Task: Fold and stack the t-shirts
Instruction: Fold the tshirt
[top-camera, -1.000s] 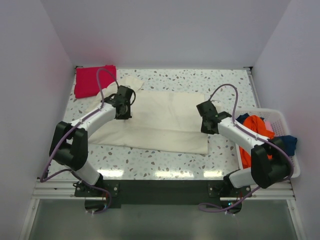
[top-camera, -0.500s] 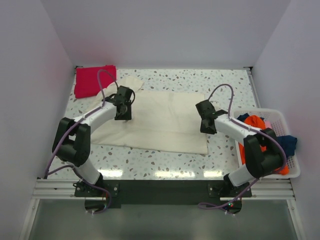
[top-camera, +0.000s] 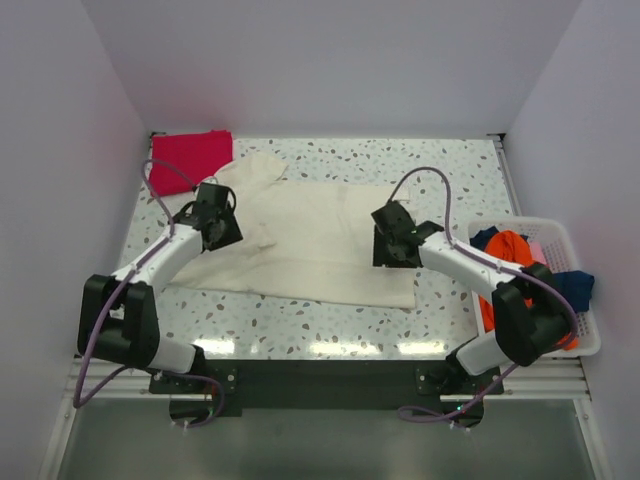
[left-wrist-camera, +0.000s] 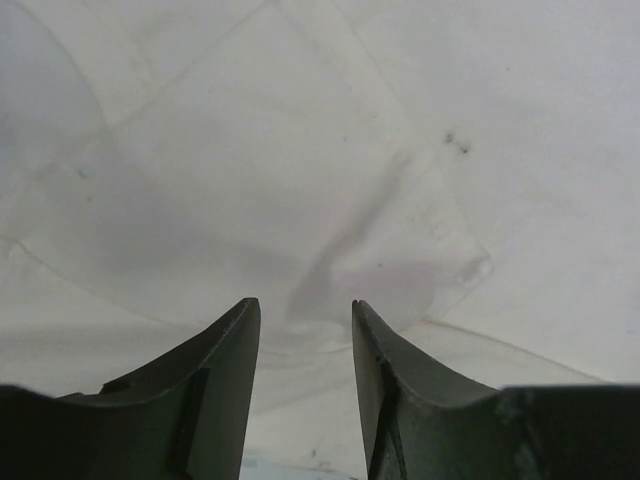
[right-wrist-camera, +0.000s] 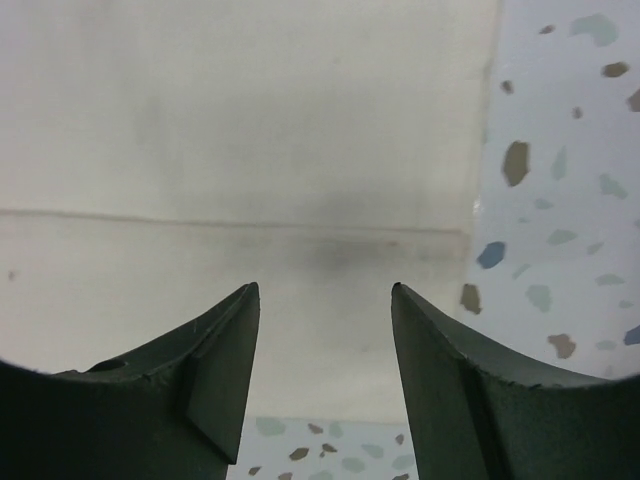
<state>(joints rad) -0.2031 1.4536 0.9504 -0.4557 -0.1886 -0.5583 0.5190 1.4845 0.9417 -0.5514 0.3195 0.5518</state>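
Both claws stand apart over the cream t-shirt (top-camera: 310, 240), which lies spread on the speckled surface (top-camera: 450, 170).

A folded red t-shirt (top-camera: 190, 160) lies at the far left corner. The left claw (left-wrist-camera: 305, 310) is over the cream shirt's left part, fingers parted with nothing between them. The right claw (right-wrist-camera: 325, 290) is by the shirt's right edge, fingers wide and empty. At the right, a white basket (top-camera: 585, 300) holds an orange t-shirt (top-camera: 510, 250) and a blue t-shirt (top-camera: 575, 285).

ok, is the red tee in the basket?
No, the red tee lies at the far left corner of the table, away from the basket.
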